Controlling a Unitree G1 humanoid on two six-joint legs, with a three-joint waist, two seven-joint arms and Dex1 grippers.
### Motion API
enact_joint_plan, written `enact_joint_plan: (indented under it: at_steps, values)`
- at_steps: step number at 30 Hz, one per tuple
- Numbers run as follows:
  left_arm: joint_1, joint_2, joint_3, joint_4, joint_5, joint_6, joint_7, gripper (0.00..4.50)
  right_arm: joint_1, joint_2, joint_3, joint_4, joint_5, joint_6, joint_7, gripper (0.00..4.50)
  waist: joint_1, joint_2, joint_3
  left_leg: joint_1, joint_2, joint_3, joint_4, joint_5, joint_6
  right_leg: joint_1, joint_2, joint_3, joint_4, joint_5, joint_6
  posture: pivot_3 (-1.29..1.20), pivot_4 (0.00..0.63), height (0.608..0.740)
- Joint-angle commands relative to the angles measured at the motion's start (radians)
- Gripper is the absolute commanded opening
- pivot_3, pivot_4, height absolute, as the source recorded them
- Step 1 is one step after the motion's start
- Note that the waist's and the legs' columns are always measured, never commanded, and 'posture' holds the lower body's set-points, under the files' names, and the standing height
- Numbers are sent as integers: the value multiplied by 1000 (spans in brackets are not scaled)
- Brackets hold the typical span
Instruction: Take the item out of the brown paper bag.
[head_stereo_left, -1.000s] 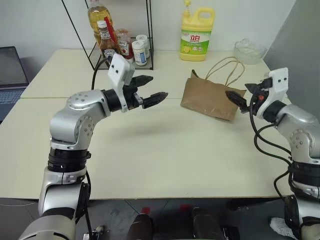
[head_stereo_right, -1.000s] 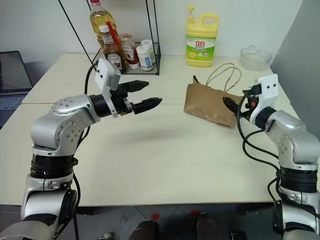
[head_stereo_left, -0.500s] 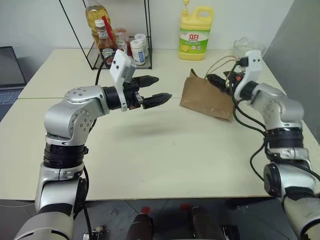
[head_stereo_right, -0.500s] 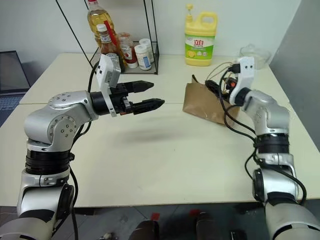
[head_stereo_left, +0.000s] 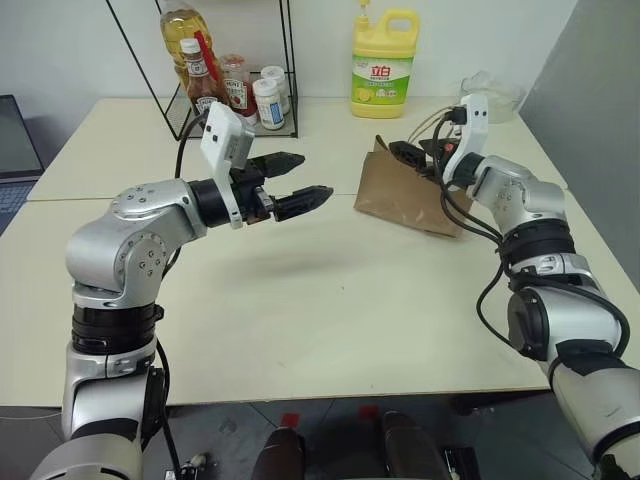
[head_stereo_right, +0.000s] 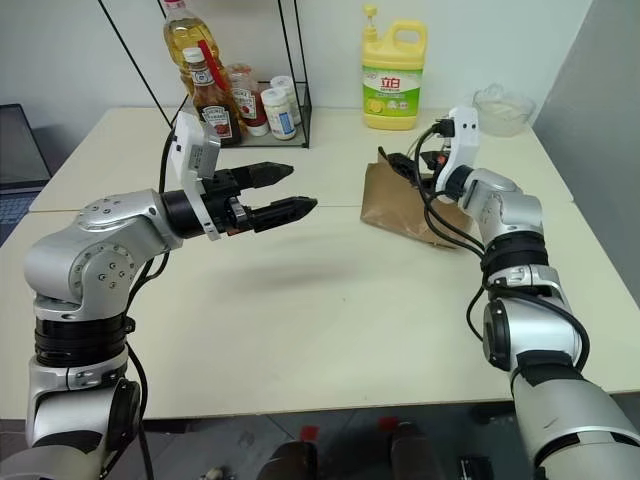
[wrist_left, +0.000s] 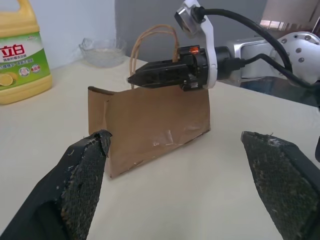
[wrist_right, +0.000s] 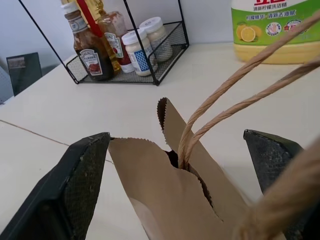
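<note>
The brown paper bag stands leaning on the table, right of centre, its cord handles looping up from the top edge. My right gripper is open and level at the bag's mouth. In the right wrist view its fingers stand on either side of the bag's serrated top edge and the handles. The item is hidden inside the bag; I see just a dark gap at the mouth. My left gripper hangs open and empty above the table, left of the bag and pointing toward it.
A yellow detergent jug stands behind the bag. A black wire rack with sauce bottles and jars sits at the back left. A glass bowl is at the back right. A grey panel borders the table's right side.
My right gripper has moved from the bag's right end forward and leftward to its open top by the handles. The left gripper has stayed in place, open. The camera view has shifted slightly.
</note>
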Motion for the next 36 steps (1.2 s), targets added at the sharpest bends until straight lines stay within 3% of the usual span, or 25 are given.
enact_joint_plan:
  at_steps: [1, 9, 13, 19, 26, 36]
  values:
    - [-1, 15, 32, -45, -21, 0, 20, 4500, -63, 9, -29, 54, -3, -69, 20, 4117, -1, 0, 0, 0, 0, 0, 0, 0, 0, 0, 0, 0, 0, 0, 0, 0, 150, 740]
    - [-3, 18, 34, -49, -29, -3, 49, 4500, -110, 27, -58, 156, -4, -142, 8, 1431, -6, 0, 0, 0, -2, 2, 1, 0, 0, -6, -3, 2, 11, 0, 0, 0, 150, 740]
    - [2, 18, 32, -56, -32, -1, 57, 4500, -116, 25, -64, 175, -5, -157, 13, 492, -14, 0, 0, 0, -2, 2, 1, 0, 0, -6, -3, 2, 11, 0, 0, 0, 150, 740]
    - [15, 24, 34, -66, -38, 3, 67, 4500, -114, 31, -64, 155, 4, -151, 41, 140, -19, 0, 0, 0, -2, 2, 1, 0, 0, -6, -3, 2, 11, 0, 0, 0, 150, 740]
    - [70, 45, 78, -119, -79, 35, 95, 4500, -113, 73, -39, 19, 24, -88, 123, 124, -23, 1, 1, 0, -2, 2, 1, 0, 0, -7, -3, 2, 12, 0, 0, 0, 150, 740]
    - [349, 86, 191, -359, -175, 111, 184, 4500, -67, 199, 67, -218, 23, 11, 218, 124, -44, 1, 1, -1, -2, 1, 1, 0, 0, -7, -3, 1, 13, 0, 0, 0, 150, 740]
